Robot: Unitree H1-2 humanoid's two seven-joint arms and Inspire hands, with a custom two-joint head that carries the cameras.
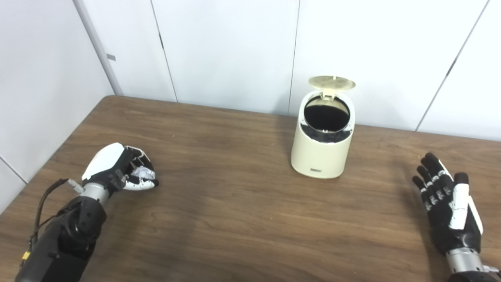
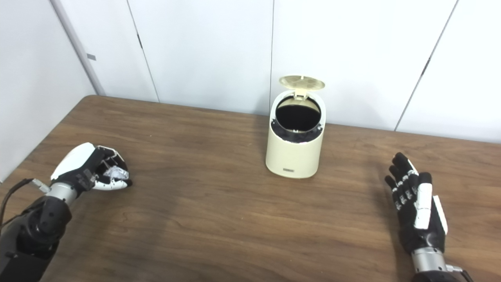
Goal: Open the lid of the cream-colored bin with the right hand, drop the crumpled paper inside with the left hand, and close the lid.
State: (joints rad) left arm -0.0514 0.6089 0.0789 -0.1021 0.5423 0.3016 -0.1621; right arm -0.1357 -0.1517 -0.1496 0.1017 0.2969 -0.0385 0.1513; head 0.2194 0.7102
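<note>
Centrally bin (image 1: 323, 145), lid (image 1: 332, 82) raised, table (image 1: 235, 219) around

Open bin (image 1: 323, 150) mouth; upright lid (image 1: 332, 82) behind

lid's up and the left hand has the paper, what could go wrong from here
1. The crumpled paper sits loosely in the left hand, far from the bin; it may slip out on the way.
2. The lid stands up unsupported, the right hand open and away; it might drop shut.
3. The bin is light-looking; a bump could tip it.
</note>
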